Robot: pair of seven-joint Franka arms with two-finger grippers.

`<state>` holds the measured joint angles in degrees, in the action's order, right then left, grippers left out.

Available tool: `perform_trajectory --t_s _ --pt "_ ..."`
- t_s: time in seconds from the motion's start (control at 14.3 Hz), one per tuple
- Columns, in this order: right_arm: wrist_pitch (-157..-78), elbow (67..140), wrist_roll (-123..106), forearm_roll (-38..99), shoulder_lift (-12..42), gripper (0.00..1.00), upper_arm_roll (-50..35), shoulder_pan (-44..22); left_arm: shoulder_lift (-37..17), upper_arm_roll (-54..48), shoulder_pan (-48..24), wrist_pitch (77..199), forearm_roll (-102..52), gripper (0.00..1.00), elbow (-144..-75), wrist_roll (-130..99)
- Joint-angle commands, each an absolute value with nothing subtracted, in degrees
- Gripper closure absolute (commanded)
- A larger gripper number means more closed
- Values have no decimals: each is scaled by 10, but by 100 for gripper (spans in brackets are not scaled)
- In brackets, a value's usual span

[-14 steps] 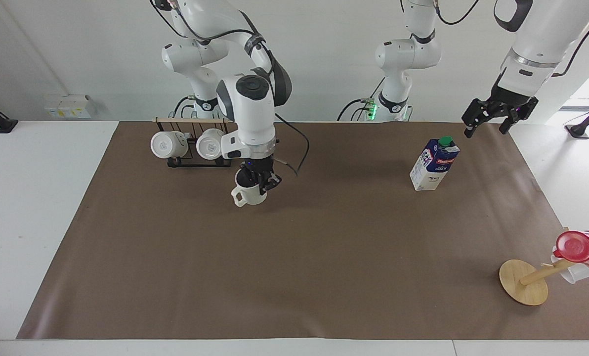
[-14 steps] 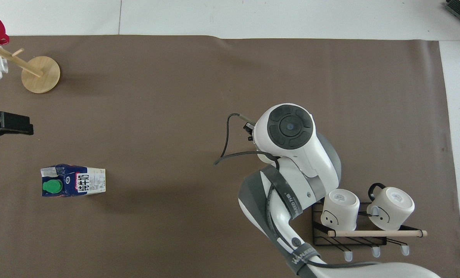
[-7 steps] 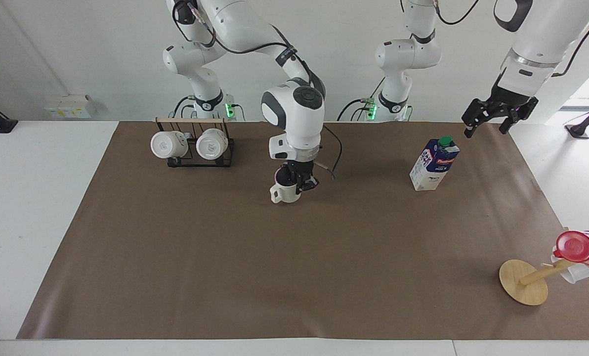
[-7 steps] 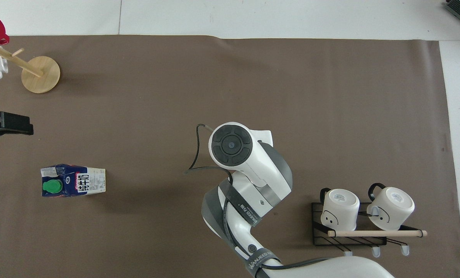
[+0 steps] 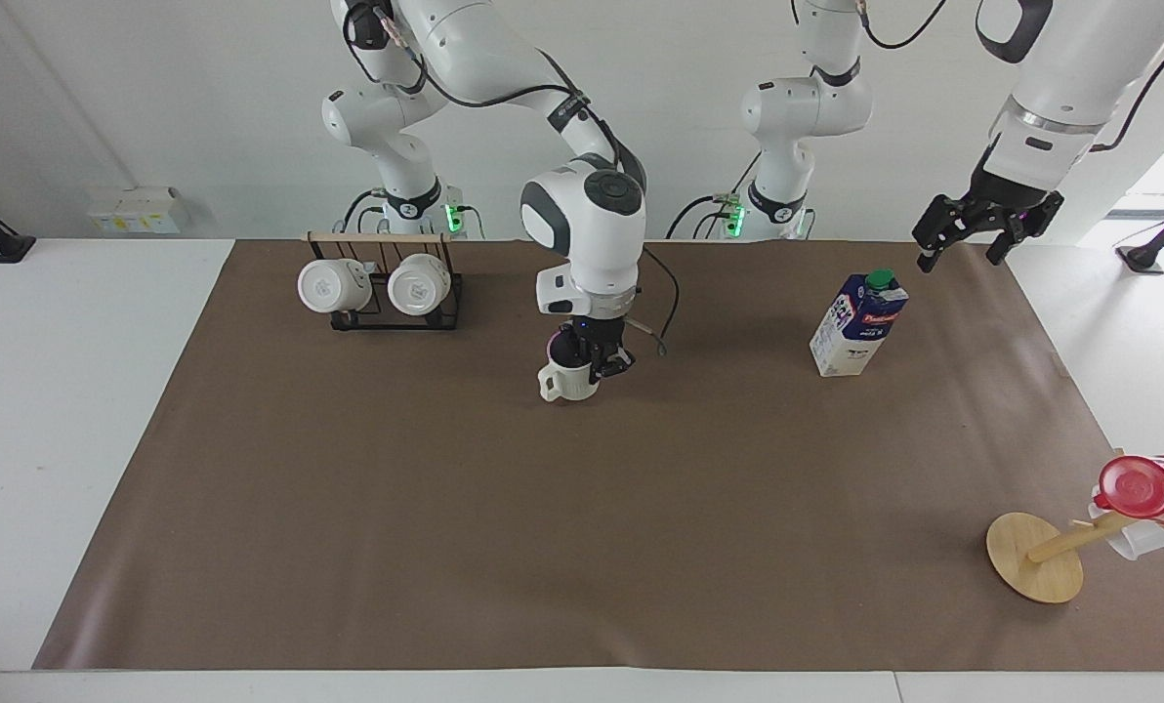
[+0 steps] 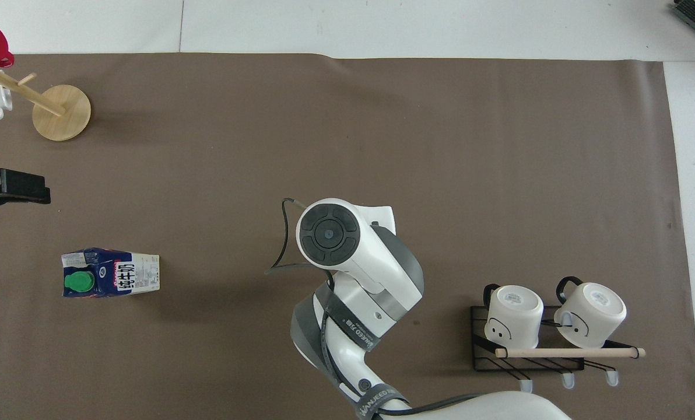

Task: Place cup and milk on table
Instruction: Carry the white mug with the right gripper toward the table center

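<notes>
Now the right gripper (image 5: 592, 365) fingers pinch the cup (image 5: 570, 380) low over the table (image 5: 94, 430) middle; next, set it down. The left gripper (image 5: 968, 237) waits, fingers wide, empty.

Wall (image 5: 152, 98): plain white, rising at the worktop's robot end.
Worktop (image 5: 55, 439): white, mostly covered by a brown sheet.
Light: bright, even.
</notes>
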<state>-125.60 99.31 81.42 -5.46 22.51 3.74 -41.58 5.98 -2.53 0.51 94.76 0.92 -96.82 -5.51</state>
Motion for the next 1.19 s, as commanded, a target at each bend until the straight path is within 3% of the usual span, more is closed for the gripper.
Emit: perform_trajectory --t_s 0.0,0.84,1.12 --pt "-1271 983 831 -69 231 100 38 -415 62 -28 13 934 3 0 -961 -52" --pt "-1287 1002 817 -68 231 100 37 -411 74 -29 5 924 3 0 -968 -47" --pt "-1289 1008 816 -64 230 100 37 -408 119 -29 4 939 3 0 -1056 -19"
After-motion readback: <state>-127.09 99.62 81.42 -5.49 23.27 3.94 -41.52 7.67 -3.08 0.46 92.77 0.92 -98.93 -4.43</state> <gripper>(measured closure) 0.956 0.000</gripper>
